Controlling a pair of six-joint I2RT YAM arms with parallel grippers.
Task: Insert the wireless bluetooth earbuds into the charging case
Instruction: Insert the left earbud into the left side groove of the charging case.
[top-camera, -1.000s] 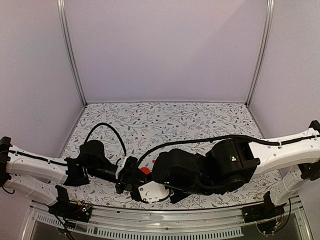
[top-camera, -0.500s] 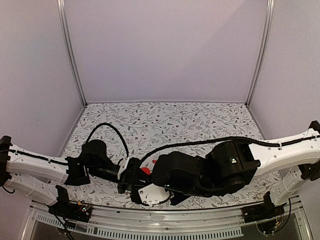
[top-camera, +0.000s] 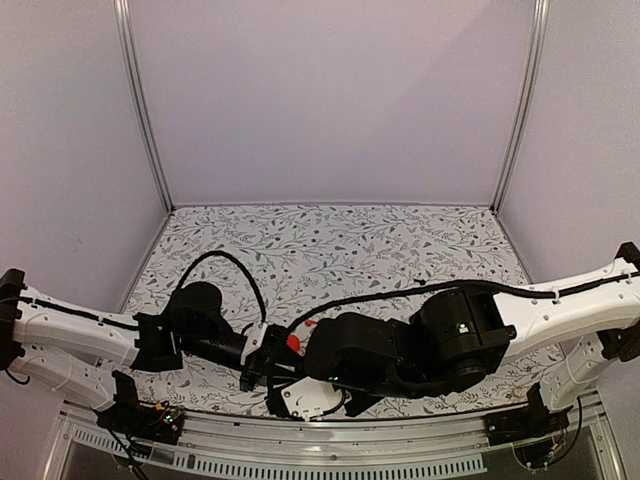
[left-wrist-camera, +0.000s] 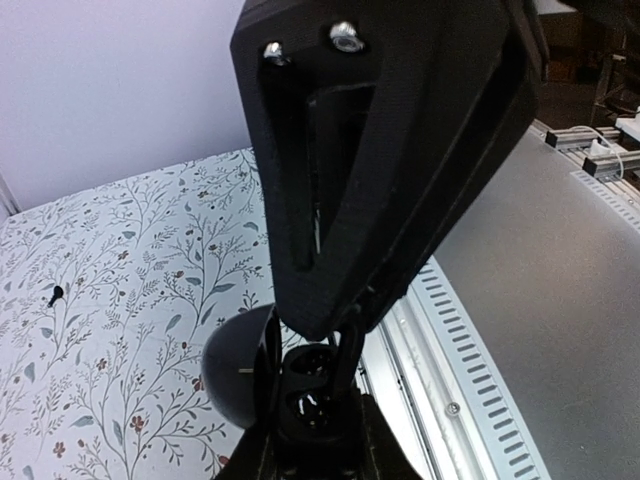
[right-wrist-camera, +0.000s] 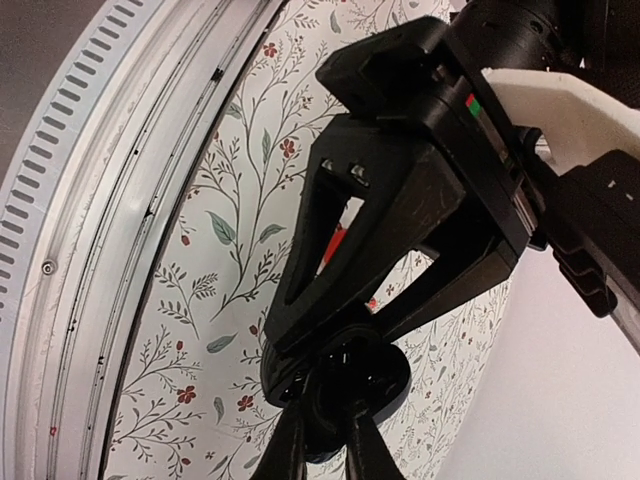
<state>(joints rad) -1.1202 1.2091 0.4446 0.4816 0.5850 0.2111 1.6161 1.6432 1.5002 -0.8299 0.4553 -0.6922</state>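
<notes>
Left pincer (top-camera: 266, 370) grips black charging case (left-wrist-camera: 232, 375); right pincer (right-wrist-camera: 325, 425) shut.

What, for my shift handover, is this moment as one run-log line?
left gripper: shut on black charging case | right gripper: shut, tips at case | black earbud: loose on table

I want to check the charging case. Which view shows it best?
The left wrist view: the charging case shows its round black body against the pale table. The right wrist view shows it dark and partly covered; the top view does not show it.
</notes>
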